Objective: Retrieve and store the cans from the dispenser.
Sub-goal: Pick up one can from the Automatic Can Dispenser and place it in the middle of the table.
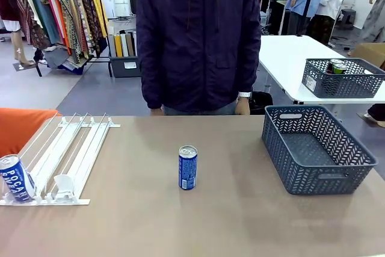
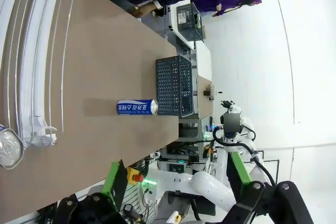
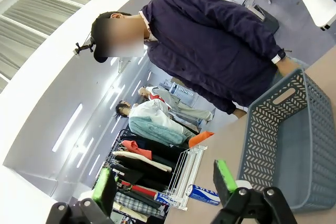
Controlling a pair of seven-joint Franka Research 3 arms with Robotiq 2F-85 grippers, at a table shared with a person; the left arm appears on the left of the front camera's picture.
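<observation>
The left gripper [image 2: 176,182] hangs with its two green-padded fingers spread wide and nothing between them. The right gripper [image 3: 165,182] is spread the same way and is also bare. Both are well apart from every can. In the left wrist view, a blue can [image 2: 136,107] stands alone on the brown table [image 2: 105,51] well ahead of the fingers, near the middle. The front view shows this same can [image 1: 187,167] upright with its silver top up, between the dispenser [image 1: 66,148] and the dark grey mesh basket [image 1: 283,142] and touching neither. Its white print is too small to read there, and in the left wrist view the white characters cannot be made out with certainty. A second blue can [image 1: 15,177] sits at the low near end of the dispenser's leftmost lane, tilted, and its white lettering reads "POCARI". From the left wrist its silver top [image 2: 9,148] shows beside a small white pusher tab [image 2: 44,135]. In the right wrist view the basket's wall [image 3: 268,135] lies close ahead of the fingers. Beyond it is the white rack with a blue can [image 3: 202,193] at its end, though which can this is cannot be told. A person in a dark navy jacket [image 1: 198,40] stands at the far edge. Behind, on a white table, another mesh basket [image 1: 343,79] carries a white label too small to read.
</observation>
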